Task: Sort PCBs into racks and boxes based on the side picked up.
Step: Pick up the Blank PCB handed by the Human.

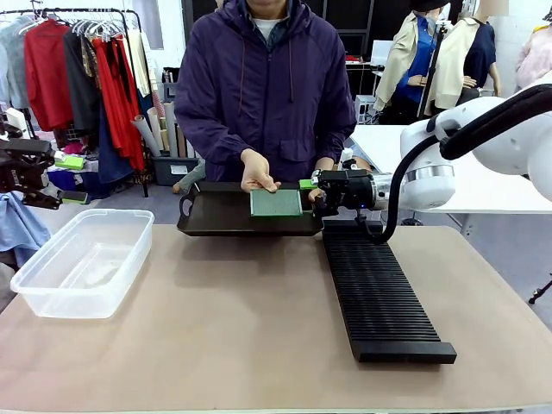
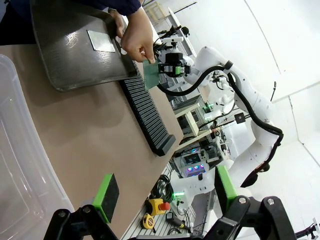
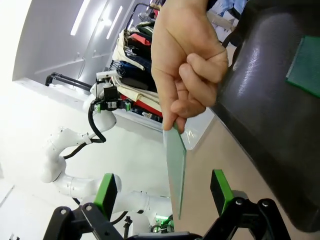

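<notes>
PCB (image 3: 175,170) pinched edge-on by hand (image 3: 187,65), long axis vertical, lower frame centre, inside wide-spread right gripper (image 3: 164,190), touching neither pad.

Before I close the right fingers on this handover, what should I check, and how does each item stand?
1. Right gripper open: ok.
2. PCB between its fingers: ok, it stands edge-on in the gap and touches neither pad.
3. Person's hand out of the pinch: ok, it grips the board's far edge, beyond the fingertips.
4. Which face of the board is being picked up: cannot tell.
5. Rack slots free: ok, no boards stand in it.
6. Left gripper out of the way: ok, open and empty, over by the box.
</notes>
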